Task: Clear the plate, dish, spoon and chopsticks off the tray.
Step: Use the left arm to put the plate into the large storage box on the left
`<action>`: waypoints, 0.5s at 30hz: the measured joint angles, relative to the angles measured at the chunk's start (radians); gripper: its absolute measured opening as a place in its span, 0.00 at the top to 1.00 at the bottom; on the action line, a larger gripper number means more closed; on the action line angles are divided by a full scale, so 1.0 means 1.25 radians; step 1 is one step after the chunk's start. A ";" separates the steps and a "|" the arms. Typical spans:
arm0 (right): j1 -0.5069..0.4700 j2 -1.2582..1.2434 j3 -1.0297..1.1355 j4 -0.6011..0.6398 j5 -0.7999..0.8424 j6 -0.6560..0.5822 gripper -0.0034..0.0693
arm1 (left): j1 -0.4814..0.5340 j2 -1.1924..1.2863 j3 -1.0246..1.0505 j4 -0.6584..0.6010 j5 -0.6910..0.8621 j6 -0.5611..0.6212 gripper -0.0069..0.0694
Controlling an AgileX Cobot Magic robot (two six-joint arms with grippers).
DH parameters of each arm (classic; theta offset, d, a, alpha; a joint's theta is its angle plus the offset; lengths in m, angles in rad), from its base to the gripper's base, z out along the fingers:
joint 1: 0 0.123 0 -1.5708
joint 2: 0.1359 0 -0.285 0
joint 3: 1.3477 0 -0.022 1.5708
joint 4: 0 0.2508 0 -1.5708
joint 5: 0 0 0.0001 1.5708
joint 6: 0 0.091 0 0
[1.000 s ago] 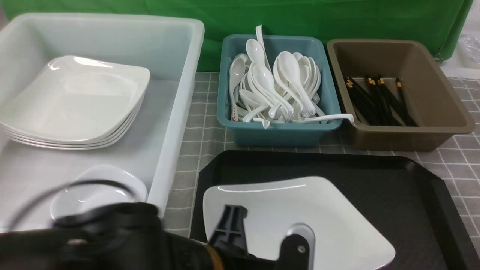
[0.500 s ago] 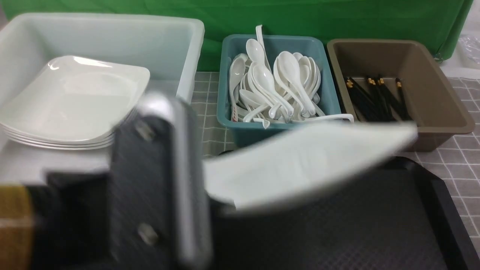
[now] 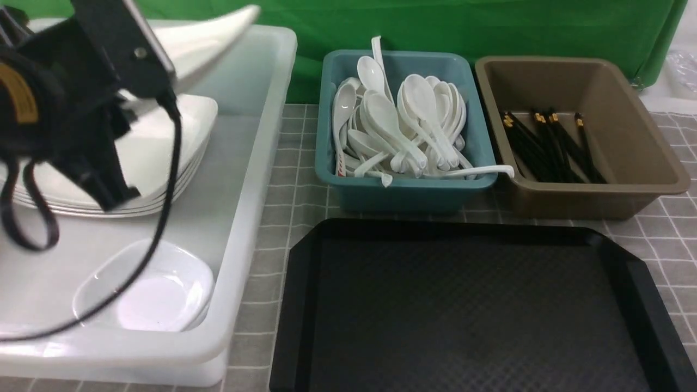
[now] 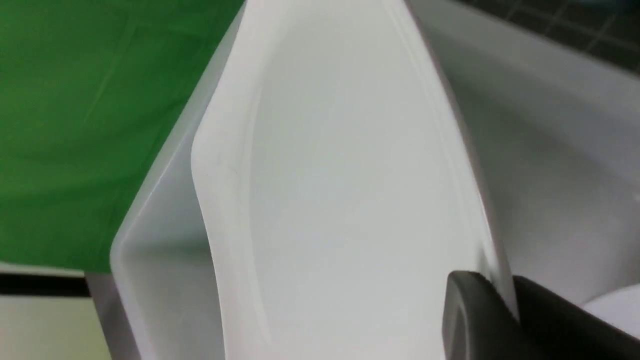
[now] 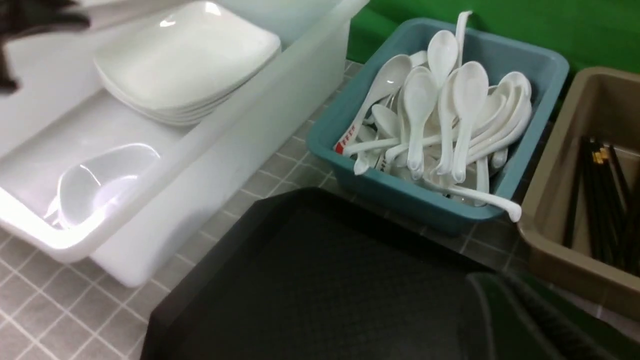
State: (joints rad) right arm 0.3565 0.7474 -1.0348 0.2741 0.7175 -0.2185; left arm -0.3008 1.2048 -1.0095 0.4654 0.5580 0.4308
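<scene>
Plate [image 3: 207, 35], on the tray [image 3: 468, 305] a second ago, now tilts above the stacked plates [image 3: 163, 141] in the white tub [image 3: 256, 136], rim pinched by the left hand [image 4: 500, 300]; tray bare, so only release seems left.

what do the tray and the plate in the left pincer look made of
The tray: probably plastic, matte black, judging by its moulded diamond texture. The plate, in the left pincer: smooth glossy white with a soft sheen, melamine or glazed ceramic; the look leaves it open.
</scene>
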 joint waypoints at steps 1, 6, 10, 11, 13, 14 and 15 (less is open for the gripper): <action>0.000 0.000 0.000 0.000 0.001 -0.004 0.92 | 0.007 0.006 0.000 0.002 -0.005 0.002 0.87; 0.000 0.000 0.000 0.003 0.011 -0.037 0.92 | 0.116 0.179 0.000 0.042 -0.086 0.024 0.87; 0.000 0.000 0.000 0.003 0.028 -0.045 0.92 | 0.130 0.251 0.000 0.076 -0.098 0.027 0.87; 0.000 0.000 0.000 0.003 0.036 -0.047 0.92 | 0.131 0.276 0.000 0.099 -0.111 0.029 0.87; 0.000 0.000 0.000 0.003 0.042 -0.049 0.92 | 0.131 0.304 -0.001 0.116 -0.129 0.024 0.87; 0.000 0.000 0.000 0.003 0.042 -0.049 0.92 | 0.131 0.314 -0.002 0.123 -0.138 0.014 0.87; 0.000 0.000 0.000 0.004 0.043 -0.049 0.92 | 0.131 0.330 -0.007 0.134 -0.141 -0.004 0.87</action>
State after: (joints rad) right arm 0.3565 0.7474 -1.0348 0.2786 0.7709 -0.2803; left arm -0.1376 1.6172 -1.0183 0.6324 0.3817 0.4263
